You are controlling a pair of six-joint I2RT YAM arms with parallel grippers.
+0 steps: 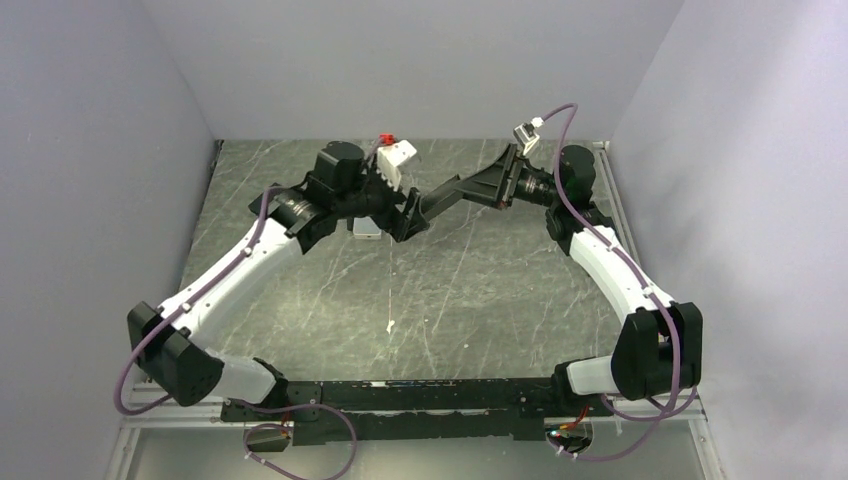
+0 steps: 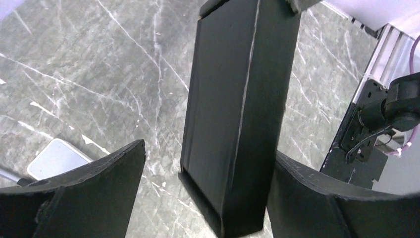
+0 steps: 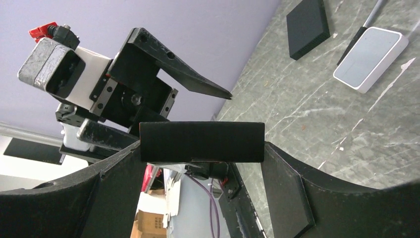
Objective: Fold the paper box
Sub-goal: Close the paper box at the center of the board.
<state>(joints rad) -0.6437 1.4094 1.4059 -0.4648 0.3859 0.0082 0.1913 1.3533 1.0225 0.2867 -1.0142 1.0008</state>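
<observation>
The paper box (image 1: 452, 193), matte black and folded into a flat closed shape, hangs in the air over the back of the table between both grippers. My right gripper (image 1: 492, 185) is shut on one end of it; in the right wrist view the box's end (image 3: 200, 141) spans the full gap between both pads. My left gripper (image 2: 208, 148) stands open around the other end. There the box (image 2: 237, 114) lies against the right finger (image 2: 317, 198), with a clear gap to the left finger (image 2: 99, 188).
A small silver-grey case (image 2: 57, 158) lies on the marble table (image 1: 450, 300) just below the left gripper. A plain black slab (image 3: 307, 25) lies beyond it. Grey walls close in the back and both sides.
</observation>
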